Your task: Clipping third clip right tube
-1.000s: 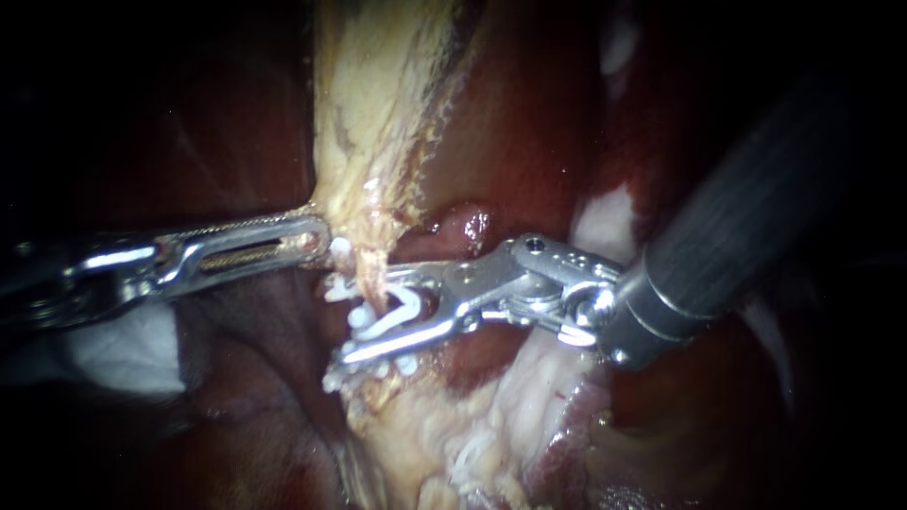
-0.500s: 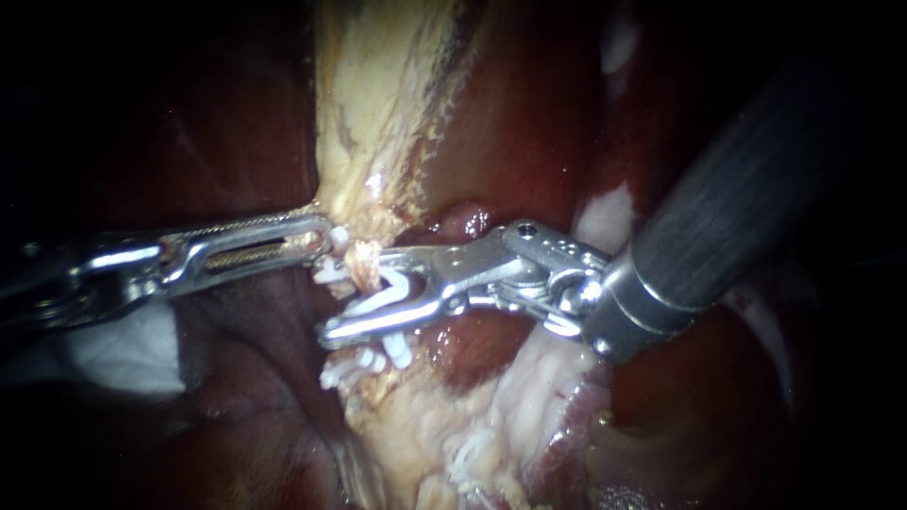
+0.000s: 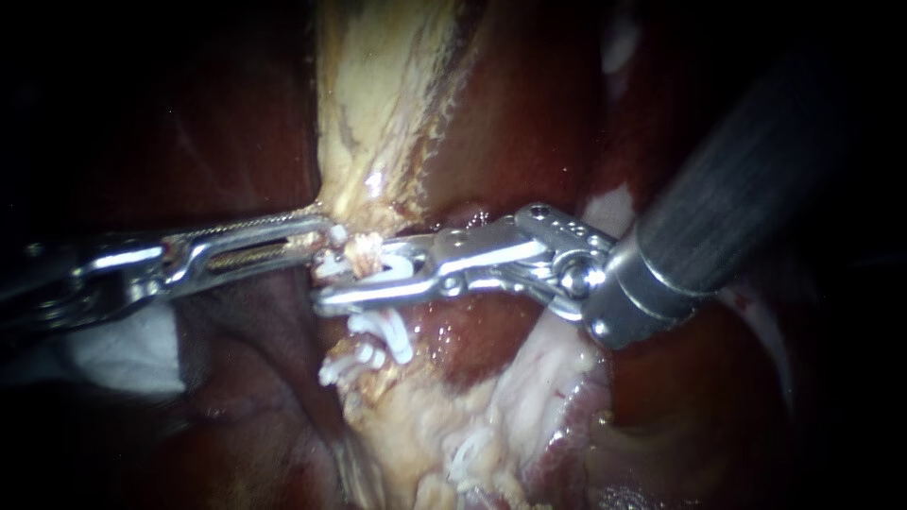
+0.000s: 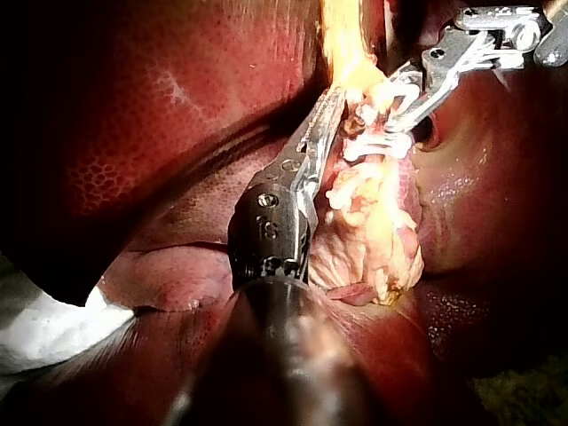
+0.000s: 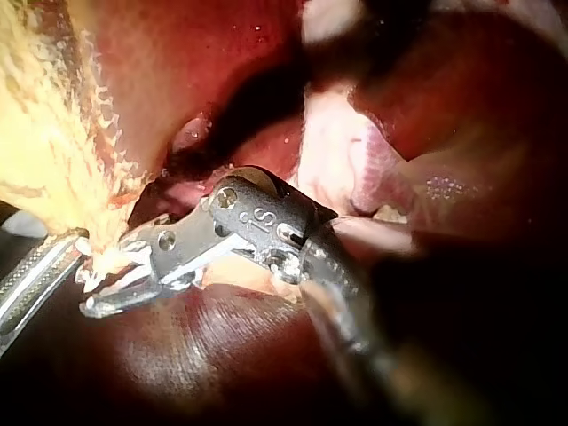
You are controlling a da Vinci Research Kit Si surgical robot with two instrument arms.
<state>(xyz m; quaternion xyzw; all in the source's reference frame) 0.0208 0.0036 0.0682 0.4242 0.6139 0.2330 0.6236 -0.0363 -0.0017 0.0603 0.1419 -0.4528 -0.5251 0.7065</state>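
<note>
A thin pale tube (image 3: 365, 253) runs down from a yellowish tissue band (image 3: 378, 104). My right instrument (image 3: 351, 276) comes in from the upper right. Its jaws are nearly together, shut on a white clip (image 3: 397, 271) that straddles the tube. Two other white clips (image 3: 383, 331) (image 3: 345, 364) sit lower on the same tube. My left instrument (image 3: 321, 238) is shut on the tissue at the tube's left edge, just above the right jaws. The left wrist view has the left instrument (image 4: 333, 111) beside the right instrument (image 4: 399, 98). In the right wrist view the right instrument (image 5: 102, 288) is at the tube.
Dark red liver (image 3: 510, 132) surrounds the tube on both sides. Pale fatty tissue (image 3: 444, 425) spreads below the clips. White gauze (image 3: 123, 349) lies at the lower left under the left shaft. The thick right shaft (image 3: 737, 208) covers the upper right.
The right jaws have gone from wide apart to nearly together around the white clip on the tube. They also rose slightly toward the left jaws. The left instrument has held still.
</note>
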